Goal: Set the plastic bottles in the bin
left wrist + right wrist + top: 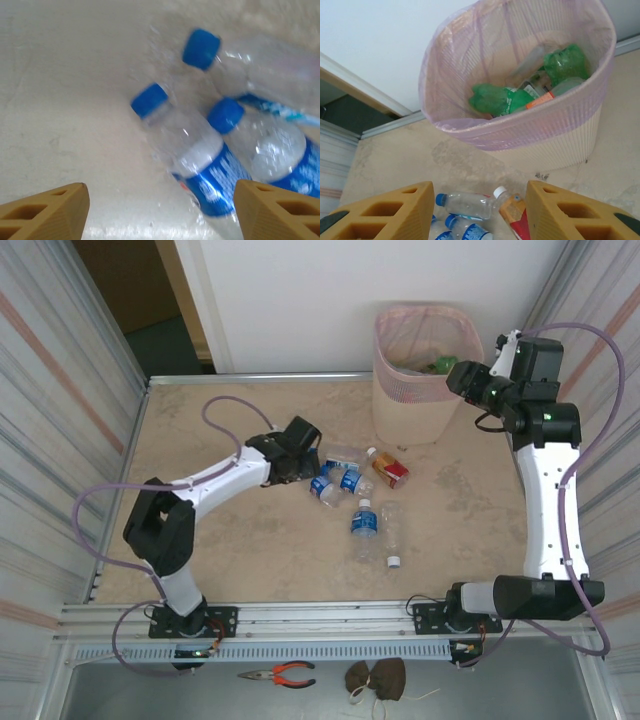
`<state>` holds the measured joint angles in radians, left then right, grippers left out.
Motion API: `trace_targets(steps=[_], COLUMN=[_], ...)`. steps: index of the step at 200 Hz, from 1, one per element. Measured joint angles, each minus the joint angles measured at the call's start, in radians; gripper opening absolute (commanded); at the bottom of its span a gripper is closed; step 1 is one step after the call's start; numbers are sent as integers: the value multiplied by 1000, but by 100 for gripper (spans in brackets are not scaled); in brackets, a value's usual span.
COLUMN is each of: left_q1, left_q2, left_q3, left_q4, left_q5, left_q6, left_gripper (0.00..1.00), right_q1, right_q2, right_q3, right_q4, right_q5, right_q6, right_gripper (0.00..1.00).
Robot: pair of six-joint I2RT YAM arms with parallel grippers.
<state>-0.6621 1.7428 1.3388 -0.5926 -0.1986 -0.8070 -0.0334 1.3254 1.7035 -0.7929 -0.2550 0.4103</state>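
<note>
Plastic bottles (364,522) lie clustered mid-tabletop, just in front of the bin (410,410), which stands at the far edge, right of centre. Left pincer (305,462) hangs over the cluster's left end, jaws wide, gripping nothing. Right pincer (462,377) sits by the bin's right rim, jaws parted, empty. Pliers (280,674) and a brown lump (377,678), maybe gloves, lie below the near edge. Right wrist view looks into the bin at green bottles (495,97). Left wrist view, blurred, shows three blue caps (149,100). The two nearest bottles lie near-to-far, caps opposite ways.
</note>
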Motion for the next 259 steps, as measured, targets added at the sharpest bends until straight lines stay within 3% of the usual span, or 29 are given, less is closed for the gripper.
trace_targets(steps=[34,64,108,152,259], left_q1=[122,170,179,179,182], left_q2=[19,82,176,224,223], left_q3=[-11,-11,-11,-11,-51], left_q4=[75,124,159,206,311], left_q5=[108,187,279,329,351], left_q6=[-83,-141,-225,-307,-395], left_gripper=[67,67,64,54,29], right_q1=[-1,-1,-1,-1,-8], right_q2=[-24,-32,-32,-32,-75], right_q3=[-16,-22,-35,-36,-59], right_q4=[4,7,7,7,6], right_q5=[0,0,-4,-4,-7], right_q6=[5,7,16,25,25], right_gripper=[50,50,50,50,49])
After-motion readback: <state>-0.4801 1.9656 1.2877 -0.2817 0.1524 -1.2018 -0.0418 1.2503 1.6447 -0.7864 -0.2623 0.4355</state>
